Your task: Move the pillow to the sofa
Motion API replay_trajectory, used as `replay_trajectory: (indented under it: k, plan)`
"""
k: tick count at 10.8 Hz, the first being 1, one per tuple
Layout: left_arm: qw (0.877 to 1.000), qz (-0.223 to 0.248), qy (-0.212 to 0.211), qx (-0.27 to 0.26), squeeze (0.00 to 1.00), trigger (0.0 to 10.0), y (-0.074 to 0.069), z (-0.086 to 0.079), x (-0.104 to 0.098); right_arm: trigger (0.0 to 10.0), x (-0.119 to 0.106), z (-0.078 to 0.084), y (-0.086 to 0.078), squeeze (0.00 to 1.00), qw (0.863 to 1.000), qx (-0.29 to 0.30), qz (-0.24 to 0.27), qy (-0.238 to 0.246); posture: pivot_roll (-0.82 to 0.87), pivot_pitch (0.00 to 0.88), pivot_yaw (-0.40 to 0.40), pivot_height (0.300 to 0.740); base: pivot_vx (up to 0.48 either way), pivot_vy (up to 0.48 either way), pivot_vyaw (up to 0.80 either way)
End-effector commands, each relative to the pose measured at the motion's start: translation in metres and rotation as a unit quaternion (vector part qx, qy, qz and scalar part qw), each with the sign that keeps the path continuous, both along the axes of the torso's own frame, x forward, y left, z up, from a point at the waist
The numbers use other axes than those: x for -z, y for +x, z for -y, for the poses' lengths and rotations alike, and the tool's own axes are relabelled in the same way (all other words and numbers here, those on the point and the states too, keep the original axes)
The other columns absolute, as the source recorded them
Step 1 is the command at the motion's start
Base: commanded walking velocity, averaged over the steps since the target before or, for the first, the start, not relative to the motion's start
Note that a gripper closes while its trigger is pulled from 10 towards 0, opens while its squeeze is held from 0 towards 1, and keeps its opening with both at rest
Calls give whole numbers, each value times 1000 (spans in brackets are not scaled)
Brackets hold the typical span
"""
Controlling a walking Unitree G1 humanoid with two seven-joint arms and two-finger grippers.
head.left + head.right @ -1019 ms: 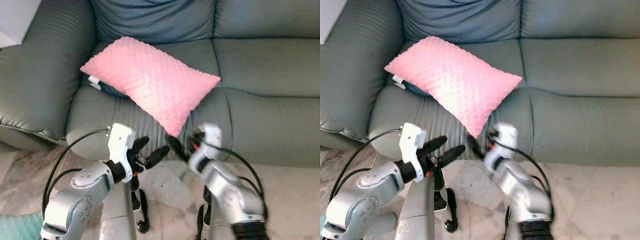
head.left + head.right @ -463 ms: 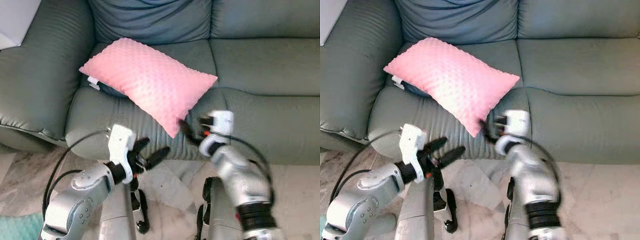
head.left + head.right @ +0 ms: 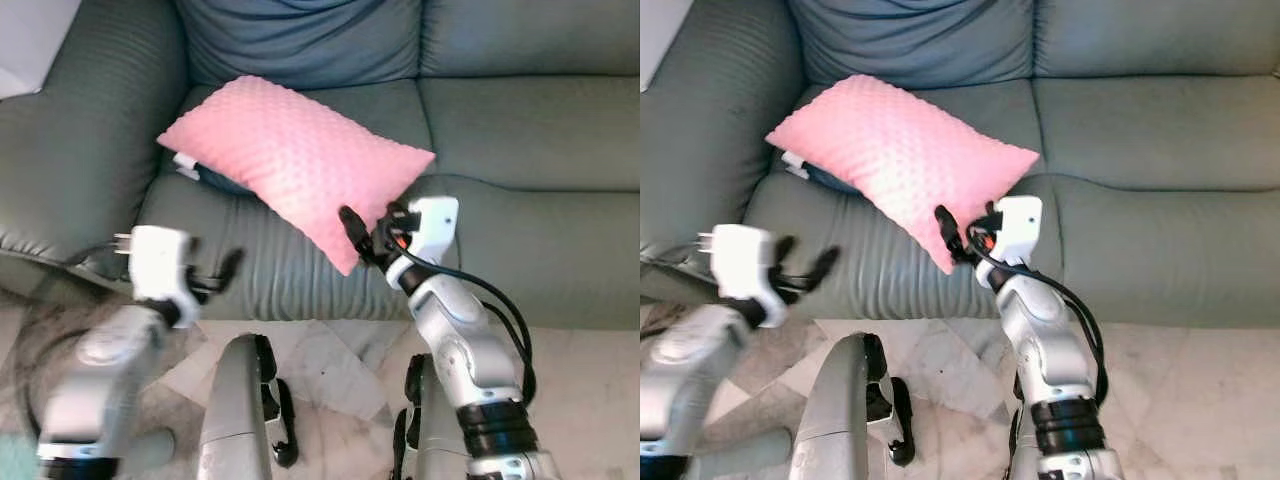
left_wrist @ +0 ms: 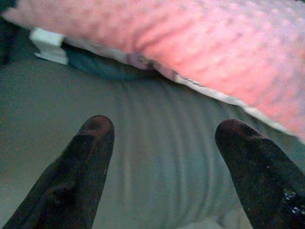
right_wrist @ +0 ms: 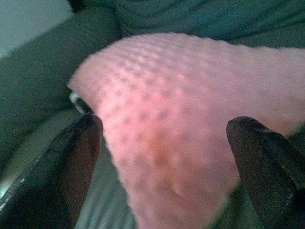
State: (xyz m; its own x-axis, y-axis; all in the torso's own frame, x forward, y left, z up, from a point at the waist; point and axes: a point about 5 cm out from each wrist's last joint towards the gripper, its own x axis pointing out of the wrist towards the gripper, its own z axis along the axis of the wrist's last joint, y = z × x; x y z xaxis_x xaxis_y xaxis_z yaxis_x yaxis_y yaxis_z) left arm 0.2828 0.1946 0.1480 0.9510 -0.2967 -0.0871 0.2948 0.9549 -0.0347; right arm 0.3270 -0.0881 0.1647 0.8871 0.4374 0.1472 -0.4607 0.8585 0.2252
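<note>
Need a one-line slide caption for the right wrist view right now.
Open right gripper facing the pink pillow lying on the grey-green sofa.

Silver arms with white wrist housings, looping black cables and long black fingers

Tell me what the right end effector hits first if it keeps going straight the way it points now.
Most likely the bumpy pink fabric pillow: the right end effector points at its near corner, open fingers either side of it. The grey-green leather sofa lies behind.
</note>
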Motion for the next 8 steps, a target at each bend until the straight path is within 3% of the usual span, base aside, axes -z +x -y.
replay_trajectory:
  k: [1, 2, 4, 5, 6, 8]
  plan:
    - [1000, -8, 15, -16, 0, 10000, -4, -14, 7, 10000, -2, -10, -2, 0, 999, -26, 0, 20, 17, 298, 87, 599, 0, 0, 0]
    - [999, -7, 25, -23, 0, 10000, -5, -21, 9, 10000, -4, -19, -1, 0, 998, -51, -6, 39, 19, 299, 87, 599, 0, 0, 0]
    - [998, -12, 47, -42, 0, 10000, -7, -42, 15, 10000, -4, -53, -2, 0, 986, -132, -35, 96, 33, 298, 87, 599, 0, 0, 0]
    - [998, -8, 46, -48, 0, 10000, -4, -44, 13, 10000, 5, -65, 1, 0, 979, -151, -66, 123, 37, 298, 87, 599, 0, 0, 0]
    - [998, -18, 35, -41, 0, 10000, -5, -42, 15, 10000, 16, -69, 4, 0, 972, -157, -97, 143, 41, 297, 89, 599, 0, 0, 0]
    - [998, -59, 9, 25, 0, 10000, -13, -26, 26, 10000, 40, -58, 12, 0, 978, -125, -128, 105, 52, 297, 93, 599, 0, 0, 0]
